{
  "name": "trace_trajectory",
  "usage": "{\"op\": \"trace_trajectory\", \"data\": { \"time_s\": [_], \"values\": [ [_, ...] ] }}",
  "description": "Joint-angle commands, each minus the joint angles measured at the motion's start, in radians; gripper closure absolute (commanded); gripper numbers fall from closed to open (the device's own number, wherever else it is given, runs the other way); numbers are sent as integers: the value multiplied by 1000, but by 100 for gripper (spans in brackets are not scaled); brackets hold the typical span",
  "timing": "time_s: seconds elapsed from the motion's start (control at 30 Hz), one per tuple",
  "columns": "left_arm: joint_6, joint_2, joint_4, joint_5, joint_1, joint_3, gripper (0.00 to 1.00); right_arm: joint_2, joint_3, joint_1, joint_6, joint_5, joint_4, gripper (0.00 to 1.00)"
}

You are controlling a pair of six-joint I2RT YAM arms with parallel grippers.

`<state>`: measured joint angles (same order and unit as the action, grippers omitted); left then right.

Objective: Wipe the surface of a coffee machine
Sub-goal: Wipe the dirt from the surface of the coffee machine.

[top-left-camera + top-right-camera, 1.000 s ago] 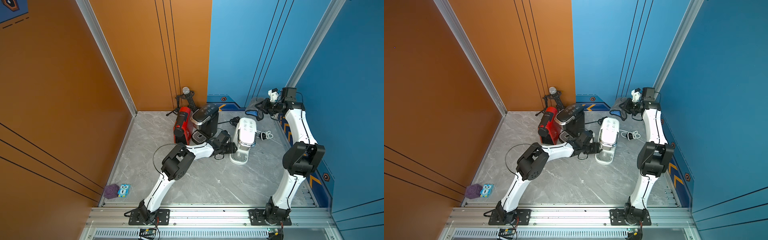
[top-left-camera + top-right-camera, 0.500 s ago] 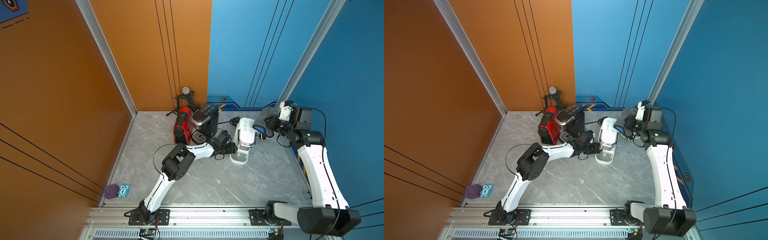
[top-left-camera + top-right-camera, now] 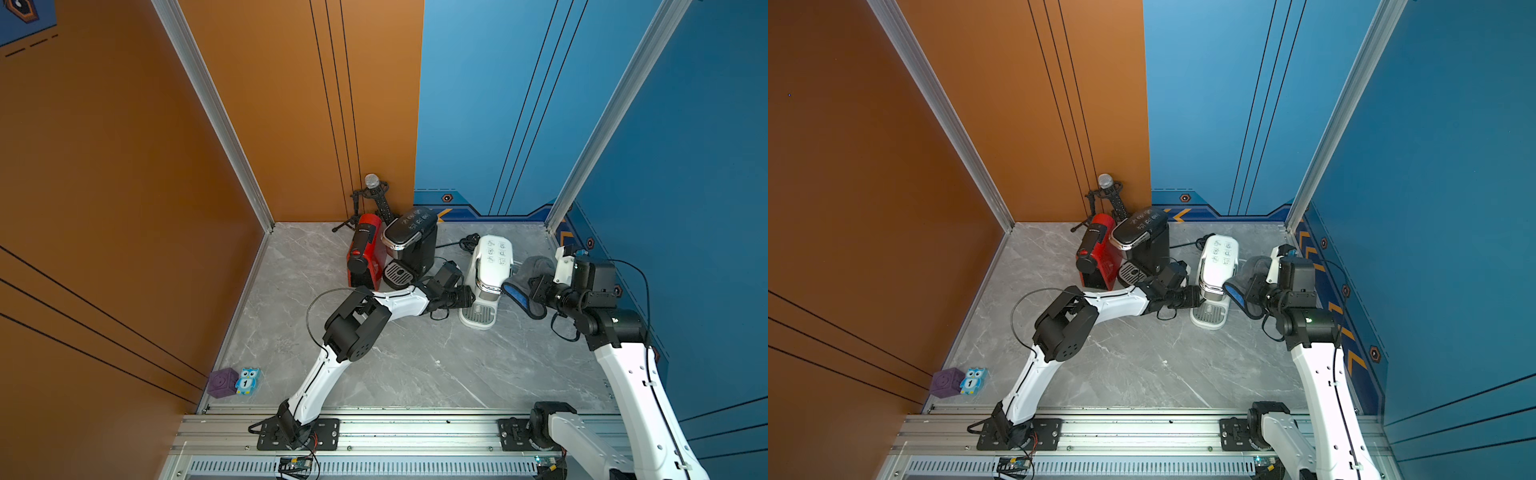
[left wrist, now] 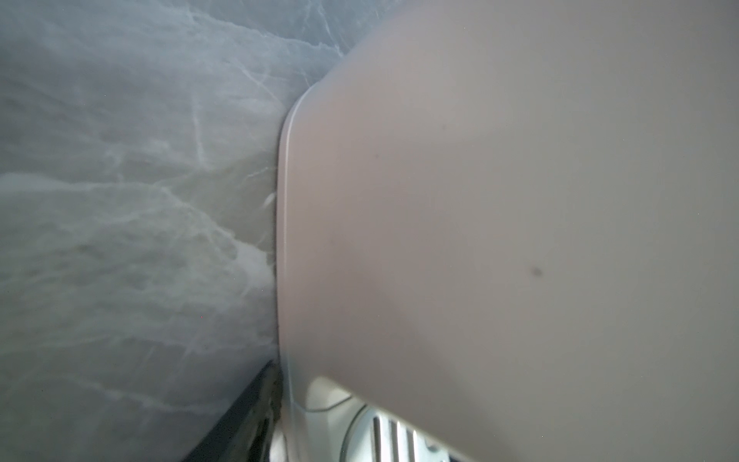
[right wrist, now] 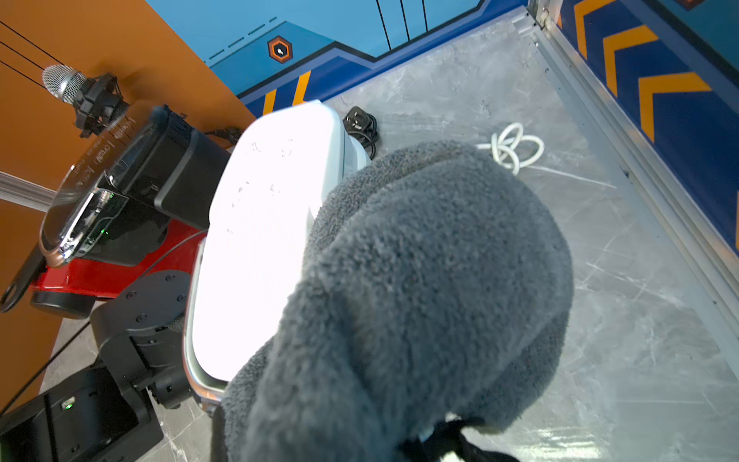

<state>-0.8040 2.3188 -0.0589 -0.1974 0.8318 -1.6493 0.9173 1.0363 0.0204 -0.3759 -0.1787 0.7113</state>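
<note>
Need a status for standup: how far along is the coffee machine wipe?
Done: grey cloth is held in the right gripper, jaws shut. In hand: cloth beside the white coffee machine, left gripper at its other side. Left: the wiping itself; contact not clear.

White coffee machine (image 3: 489,266) upright on grey table (image 3: 415,357); grey cloth (image 3: 534,268), blue-edged, bunched just beside its head.

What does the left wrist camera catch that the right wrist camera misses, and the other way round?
Only the left wrist view: a blurred close-up of the metal drip grille.
Only the right wrist view: the grey cloth, black coffee machine, red coffee machine, microphone, coiled white cord and left arm.
Both: the white coffee machine and the grey marble tabletop.
</note>
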Motion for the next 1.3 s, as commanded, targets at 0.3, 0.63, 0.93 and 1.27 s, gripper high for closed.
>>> {"op": "trace_trajectory", "data": {
  "time_s": [0.3, 0.63, 0.93, 1.27],
  "values": [
    [22, 42, 42, 21, -1, 72, 36, -33, -422, -19, -248, -277, -400, 99],
    [22, 28, 35, 13, 4, 105, 37, 42, -677, -65, -439, -314, -993, 100],
    [25, 6, 35, 19, 7, 129, 37, 368, -782, -76, -516, -349, -1638, 100],
    [25, -8, 34, 26, 10, 170, 37, 647, -758, -70, -480, -220, -1926, 100]
  ]
}}
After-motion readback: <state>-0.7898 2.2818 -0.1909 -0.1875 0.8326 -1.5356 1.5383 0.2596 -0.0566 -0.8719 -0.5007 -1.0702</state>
